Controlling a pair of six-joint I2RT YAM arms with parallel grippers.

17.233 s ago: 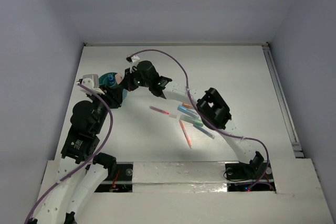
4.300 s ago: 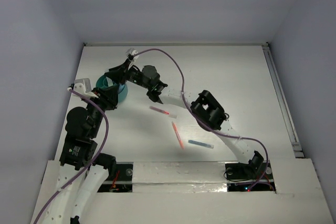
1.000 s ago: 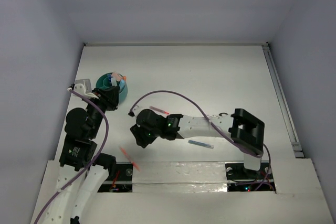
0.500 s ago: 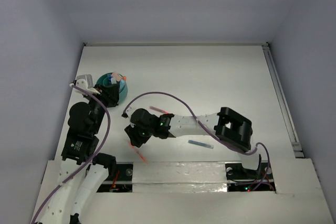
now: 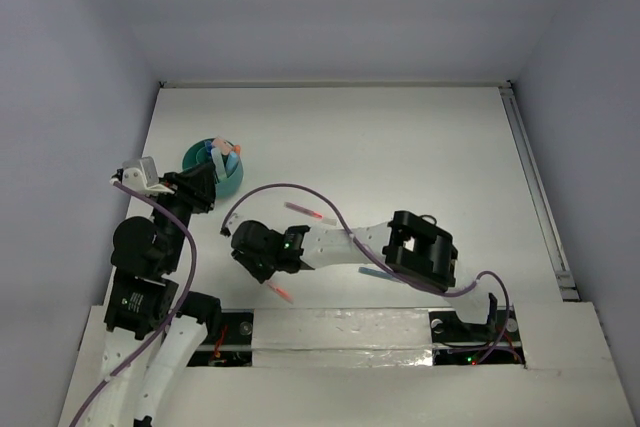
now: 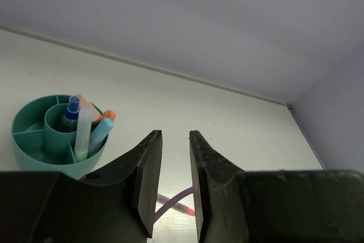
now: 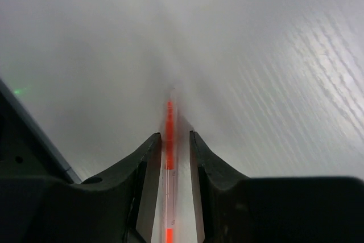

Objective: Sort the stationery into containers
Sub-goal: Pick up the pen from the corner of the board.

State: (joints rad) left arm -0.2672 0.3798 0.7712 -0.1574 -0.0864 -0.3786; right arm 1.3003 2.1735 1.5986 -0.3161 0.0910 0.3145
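Three pens lie loose on the table [image 5: 420, 147]: orange pen [image 7: 169, 140], pink pen [image 5: 305, 211], blue pen [image 5: 372, 273]. The pot [image 6: 25, 116], at the left, already holds markers [image 6: 83, 132] and a tube [image 6: 72, 109] upright in its compartments.

Right gripper [image 7: 175, 136] is set low and in line with the orange pen, presumably for a pick. Its fingers [image 7: 147, 169] flank the pen, narrowly parted. A gap shows on one side, so it is not pinched yet.

Left gripper [image 6: 175, 135] hovers near the pot, likely parked out of the way. Its fingers [image 6: 148, 169] are slightly apart and hold nothing.
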